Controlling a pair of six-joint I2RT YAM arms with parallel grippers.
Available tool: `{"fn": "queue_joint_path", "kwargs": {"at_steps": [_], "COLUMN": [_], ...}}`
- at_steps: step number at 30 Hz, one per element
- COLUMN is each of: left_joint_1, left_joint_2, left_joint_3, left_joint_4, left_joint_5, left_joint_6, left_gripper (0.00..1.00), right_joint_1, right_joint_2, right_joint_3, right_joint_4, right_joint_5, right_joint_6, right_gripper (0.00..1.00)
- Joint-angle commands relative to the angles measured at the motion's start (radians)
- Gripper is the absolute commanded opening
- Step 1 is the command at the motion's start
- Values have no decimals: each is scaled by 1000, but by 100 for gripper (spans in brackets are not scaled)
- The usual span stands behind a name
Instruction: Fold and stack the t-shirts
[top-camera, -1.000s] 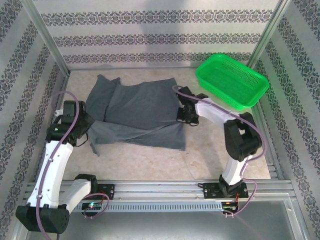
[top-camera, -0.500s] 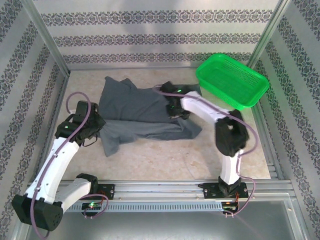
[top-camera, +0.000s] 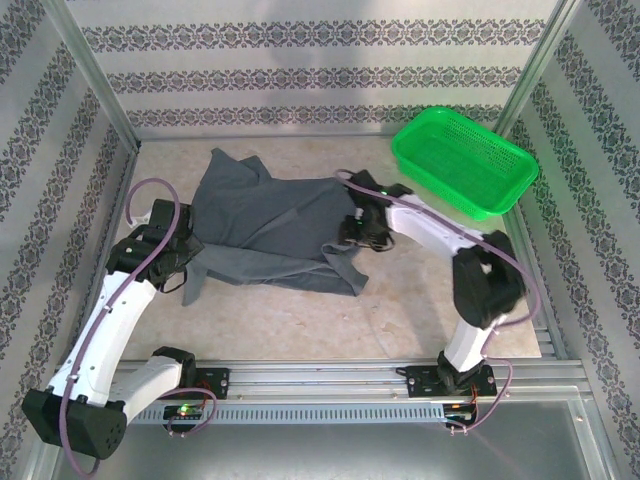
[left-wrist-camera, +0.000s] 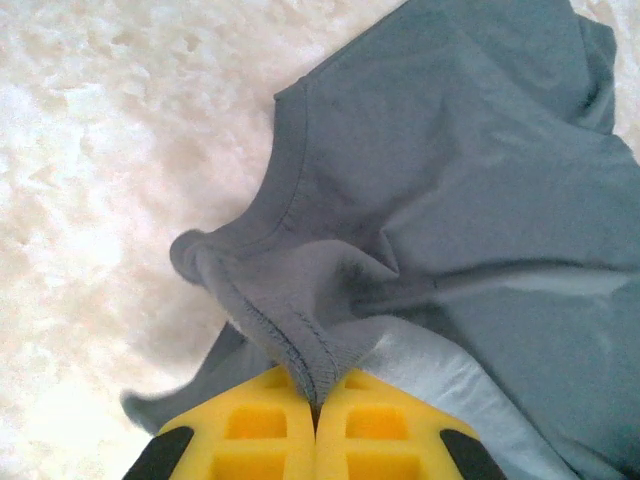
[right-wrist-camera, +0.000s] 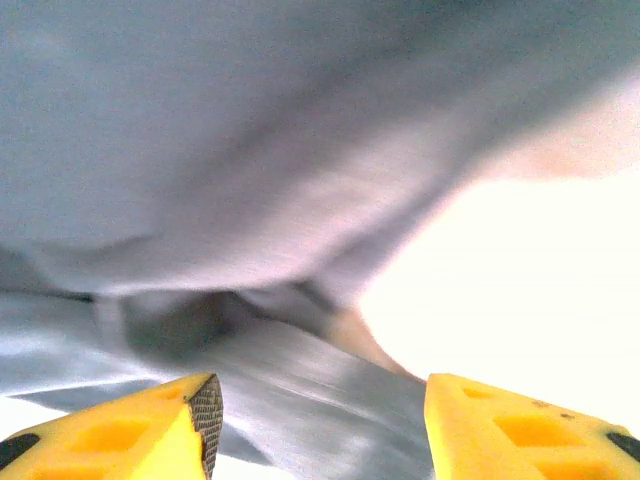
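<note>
A pale beige mottled tabletop (top-camera: 300, 320) lies evenly lit. Behind it and along both its sides stand white wall panels with grey floral stripes (top-camera: 320, 60), framed by slanting aluminium posts (top-camera: 100, 85). A ribbed aluminium rail (top-camera: 320, 375) borders its near edge.

No lettering, label, brand, number or sign can be read. The bands on the walls (top-camera: 300, 80) are an ornamental pattern, not writing. The small circuit boards (top-camera: 185, 410) by the arm bases are too small for any print on them to be made out.
</note>
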Motion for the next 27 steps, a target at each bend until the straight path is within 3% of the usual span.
{"fn": "queue_joint_path", "kwargs": {"at_steps": [1,8,16,27], "left_joint_1": [11,12,12,12], "left_joint_2": [-2,1,2,-11], "left_joint_3": [23,12,-4,-8], "left_joint_4": [-43,-25,-5,-4], "left_joint_5": [-46,-20,-1,0], "left_joint_6": [28,25,9,11], "left_gripper": [0,0,0,0], "right_joint_1": [-23,-113,-108,-100], "right_joint_2": [-102,-304,-277,-201], "right_joint_3": [-183,-549,-617,-665], "right_joint_4": [64,355,517,687], "right_joint_5": [-37,-215,-269,-307], "right_joint_6": [113,381,626,797], "right_gripper": [57,55,50,40]}}
